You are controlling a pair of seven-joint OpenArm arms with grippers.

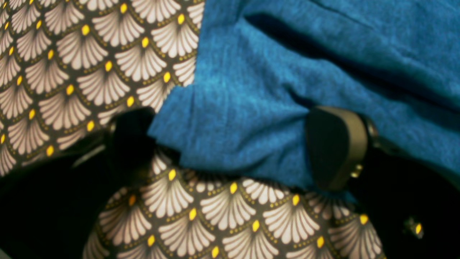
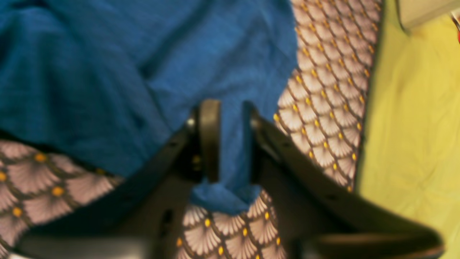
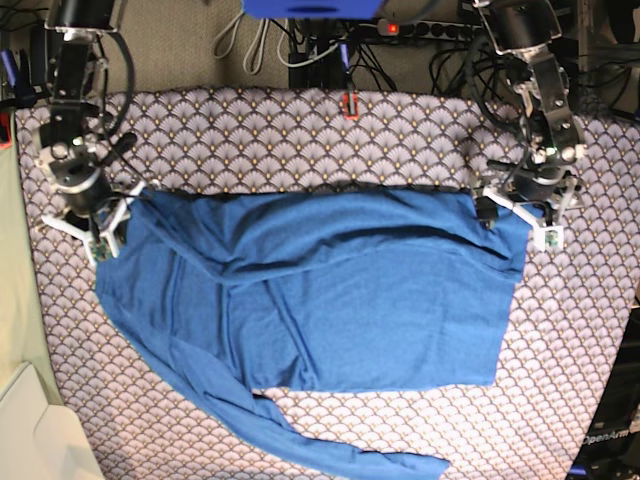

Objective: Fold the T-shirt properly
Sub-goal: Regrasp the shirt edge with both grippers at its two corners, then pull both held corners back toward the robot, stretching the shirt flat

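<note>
The blue T-shirt [image 3: 330, 300] lies spread across the patterned tablecloth, creased, with one long sleeve [image 3: 340, 455] trailing toward the front edge. My right gripper [image 2: 230, 144] is slightly open and opening above the shirt's edge [image 2: 90, 72], holding nothing; in the base view it sits at the shirt's upper left corner [image 3: 112, 215]. My left gripper [image 1: 233, 147] is open, its fingers [image 1: 334, 147] wide apart and straddling a corner of the shirt [image 1: 323, 54]; in the base view it is at the shirt's upper right corner [image 3: 515, 212].
The scallop-patterned tablecloth [image 3: 300, 140] covers the table. A small red object [image 3: 348, 105] sits at the back edge, with cables behind it. A white box [image 3: 30, 430] stands off the front left corner. A yellow-green surface [image 2: 413, 126] lies beyond the table's left edge.
</note>
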